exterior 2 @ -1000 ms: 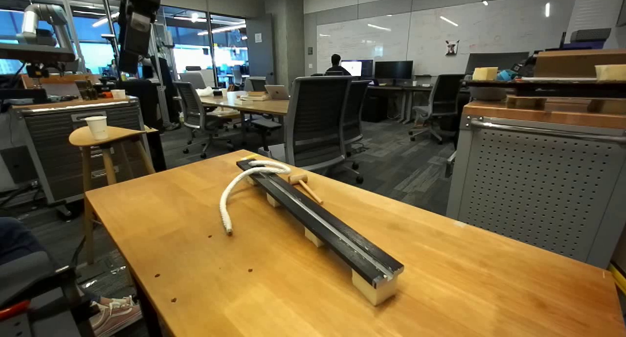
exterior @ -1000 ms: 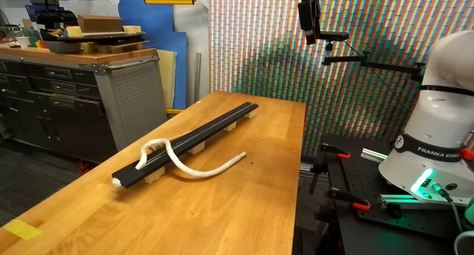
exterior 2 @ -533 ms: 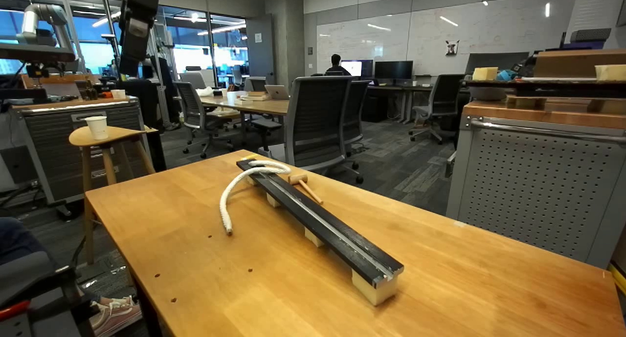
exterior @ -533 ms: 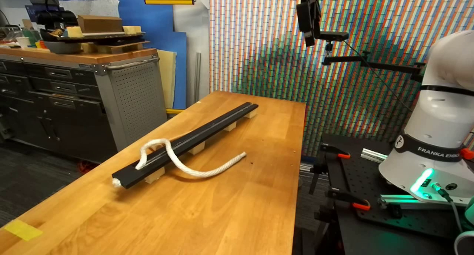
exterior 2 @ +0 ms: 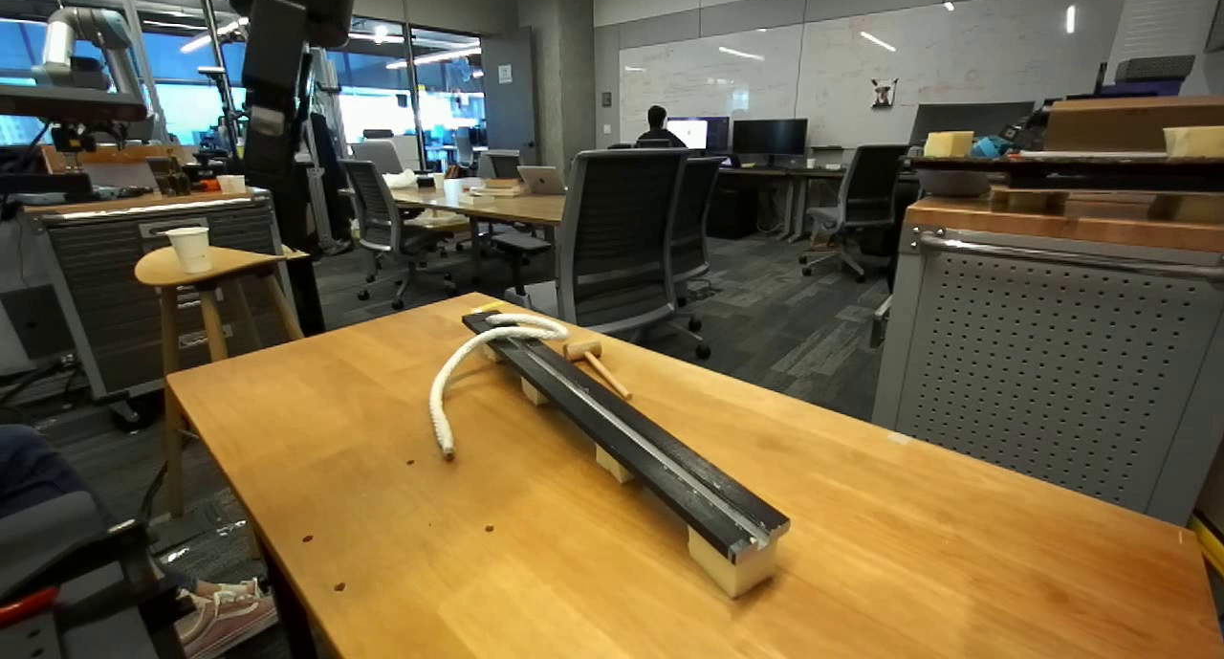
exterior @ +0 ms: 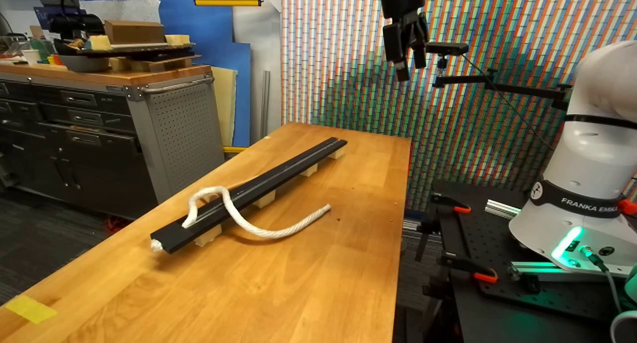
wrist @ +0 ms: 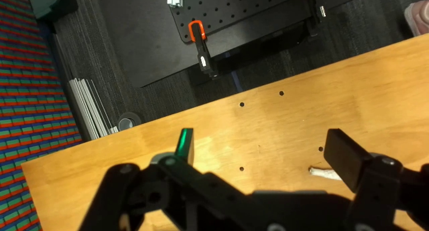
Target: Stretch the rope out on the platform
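Observation:
The white rope (exterior: 271,233) lies partly over the near part of the platform, a long black grooved bar (exterior: 288,174). It makes a raised loop across the bar, and its free end curves onto the wooden tabletop. The rope (exterior 2: 438,396) and the platform (exterior 2: 641,428) also show in an exterior view from the bar's opposite end. A white tuft shows at one end of the bar. My gripper (exterior: 411,70) is high above the table, apart from the rope. In the wrist view the gripper (wrist: 263,147) is wide open and empty; the rope's free end (wrist: 323,173) shows below, partly behind the right finger.
Several pale blocks (exterior 2: 734,561) hold the bar above the wooden table (exterior 2: 459,582). A small wooden mallet (exterior 2: 598,367) lies beside the bar. The robot's black base table with orange-tipped clamps (wrist: 201,46) stands across a gap from the table edge.
My gripper has come lower and turned, so both fingers now show apart in an exterior view. The rope and platform have not moved.

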`<state>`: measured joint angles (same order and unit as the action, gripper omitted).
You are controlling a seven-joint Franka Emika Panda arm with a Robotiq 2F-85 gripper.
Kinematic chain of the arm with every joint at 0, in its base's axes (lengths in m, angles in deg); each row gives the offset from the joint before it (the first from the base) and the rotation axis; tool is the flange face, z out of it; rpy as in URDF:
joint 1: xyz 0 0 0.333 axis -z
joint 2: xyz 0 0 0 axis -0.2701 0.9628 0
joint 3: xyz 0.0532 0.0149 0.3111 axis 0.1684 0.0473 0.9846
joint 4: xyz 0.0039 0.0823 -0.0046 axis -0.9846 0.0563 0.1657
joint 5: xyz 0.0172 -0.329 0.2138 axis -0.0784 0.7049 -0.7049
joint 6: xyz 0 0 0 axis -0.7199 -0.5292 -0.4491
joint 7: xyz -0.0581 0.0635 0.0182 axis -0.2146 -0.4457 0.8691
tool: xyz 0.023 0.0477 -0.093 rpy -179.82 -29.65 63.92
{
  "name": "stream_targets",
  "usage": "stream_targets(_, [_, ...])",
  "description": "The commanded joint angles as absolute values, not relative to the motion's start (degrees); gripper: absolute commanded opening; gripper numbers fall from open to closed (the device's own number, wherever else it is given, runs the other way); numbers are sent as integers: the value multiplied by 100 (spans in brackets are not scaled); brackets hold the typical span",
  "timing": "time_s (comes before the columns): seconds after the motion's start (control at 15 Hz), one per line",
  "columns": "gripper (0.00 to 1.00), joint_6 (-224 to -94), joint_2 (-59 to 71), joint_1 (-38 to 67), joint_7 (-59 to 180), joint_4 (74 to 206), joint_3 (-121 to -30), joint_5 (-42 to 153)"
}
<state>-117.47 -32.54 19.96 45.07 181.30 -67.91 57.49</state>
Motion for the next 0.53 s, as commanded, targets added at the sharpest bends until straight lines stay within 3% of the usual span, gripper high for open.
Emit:
stream_targets(0.0, [100,-12224,-3185,1938,3806,18291,-6675,5446])
stream_targets(0.47, [100,-13529,-2839,1903,2827,18364,-6551,4768])
